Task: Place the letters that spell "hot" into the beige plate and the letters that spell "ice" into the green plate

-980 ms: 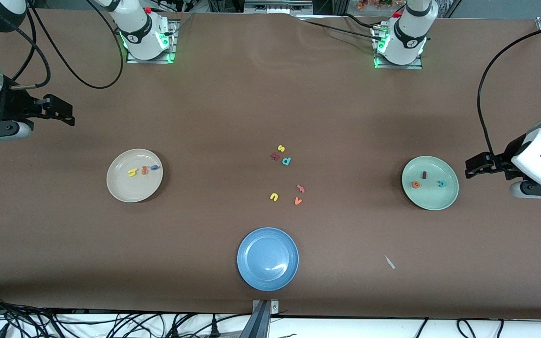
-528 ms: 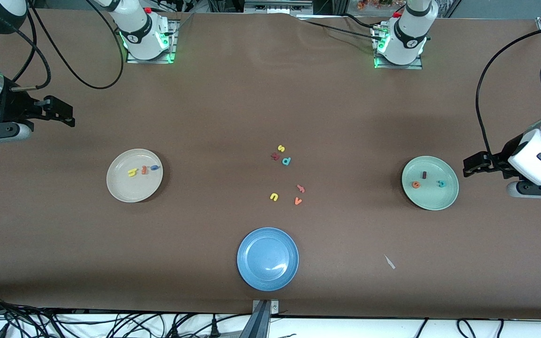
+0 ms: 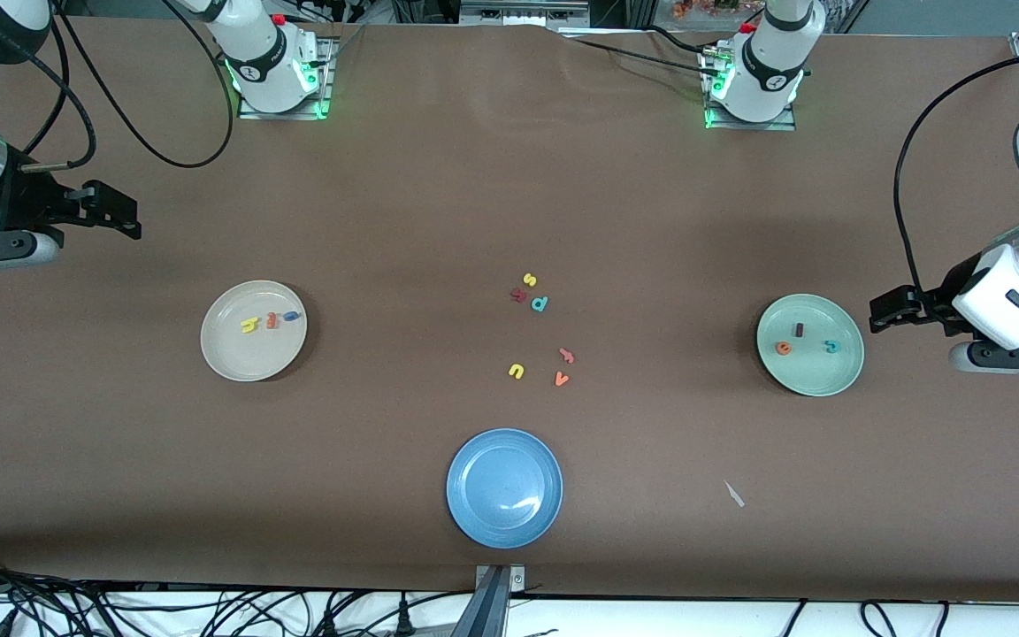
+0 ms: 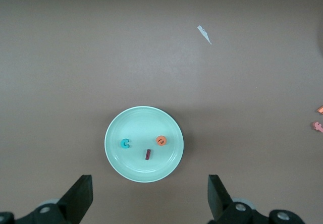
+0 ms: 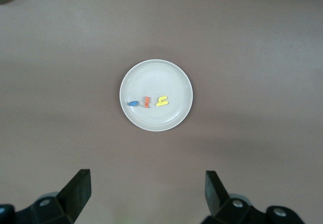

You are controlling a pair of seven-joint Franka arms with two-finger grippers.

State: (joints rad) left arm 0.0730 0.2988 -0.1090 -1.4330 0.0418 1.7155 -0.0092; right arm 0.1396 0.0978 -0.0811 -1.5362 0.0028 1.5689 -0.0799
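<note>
The beige plate (image 3: 240, 358) lies toward the right arm's end of the table and holds the yellow h (image 3: 249, 326), orange t (image 3: 271, 320) and blue o (image 3: 292, 315). Toward the left arm's end, the green plate (image 3: 815, 376) holds the dark red i (image 3: 799, 329), orange e (image 3: 783, 348) and teal c (image 3: 831, 346). My left gripper (image 3: 877, 316) hangs open and empty beside the green plate (image 4: 144, 123). My right gripper (image 3: 131, 217) is open and empty over bare table, apart from the beige plate (image 5: 156, 72).
In the middle of the table lie loose letters: a yellow s (image 3: 529, 280), a teal p (image 3: 540, 303), a yellow u (image 3: 517, 371), a pink letter (image 3: 567, 356) and an orange v (image 3: 562, 379). A blue plate (image 3: 504, 531) sits nearest the front camera. A white scrap (image 3: 734, 494) lies nearby.
The left arm has drifted slightly toward the green plate. The right arm, the plates and the letters have not moved.
</note>
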